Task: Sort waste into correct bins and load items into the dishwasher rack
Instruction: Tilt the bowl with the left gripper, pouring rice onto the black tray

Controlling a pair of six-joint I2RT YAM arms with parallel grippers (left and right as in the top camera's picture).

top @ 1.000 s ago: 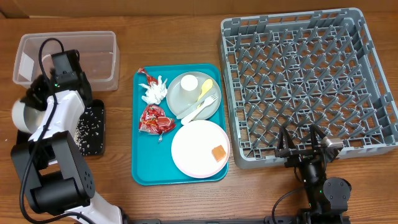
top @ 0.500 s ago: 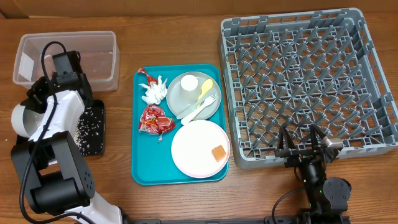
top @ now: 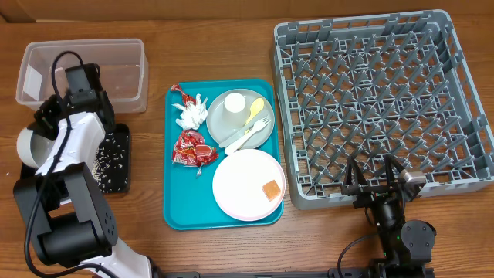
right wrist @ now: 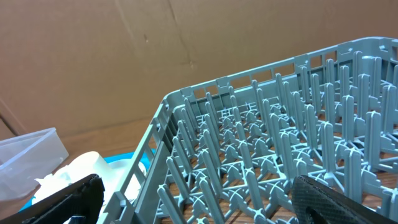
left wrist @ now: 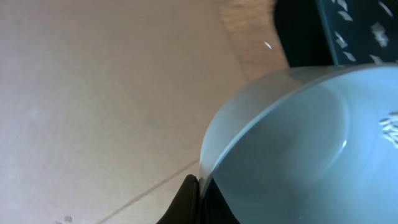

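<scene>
Overhead top-down, left wrist close on bowl, right wrist facing rack

Bright even overhead light, soft shadows; blurry, close left-wrist view.

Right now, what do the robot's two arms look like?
The left arm is chunky, white shells on black joints, with a black cable looping over its top. The right arm is all black, with two thin black fingers and a small grey block beside them.
</scene>
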